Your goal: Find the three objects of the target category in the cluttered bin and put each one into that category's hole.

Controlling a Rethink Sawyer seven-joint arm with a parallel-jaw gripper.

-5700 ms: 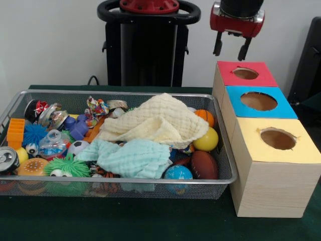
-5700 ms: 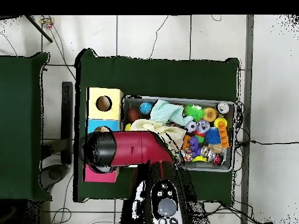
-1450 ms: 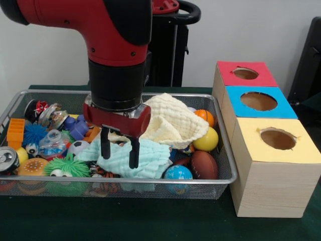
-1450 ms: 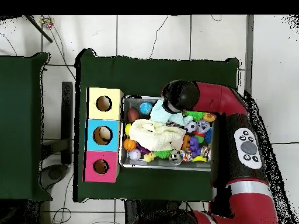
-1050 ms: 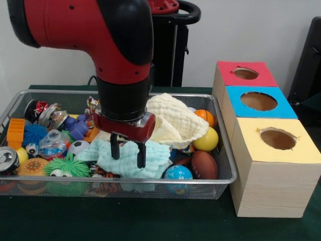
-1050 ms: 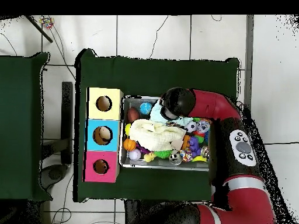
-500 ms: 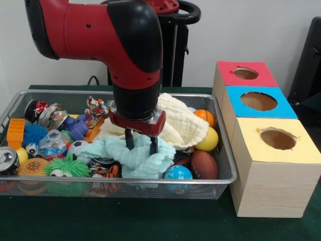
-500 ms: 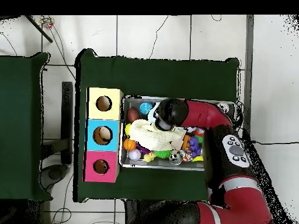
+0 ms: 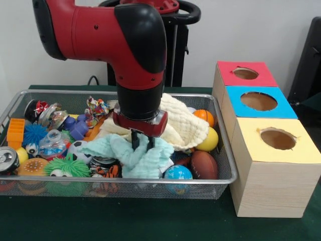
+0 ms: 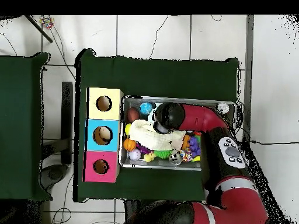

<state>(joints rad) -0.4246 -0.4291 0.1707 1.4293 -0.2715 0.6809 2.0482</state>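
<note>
The robot arm (image 9: 100, 30) is built of thick, rounded, glossy red segments joined by black rounded elbow covers, with a black cylindrical wrist section below the elbow. Under that wrist sits a red collar with a silvery rim, and from it two thin black fingers (image 9: 134, 140) of the end effector (image 9: 142, 142) stick down. From above, the arm (image 10: 201, 119) shows a grey oval panel (image 10: 231, 153) with small dark buttons set into a black patch on one red segment.
</note>
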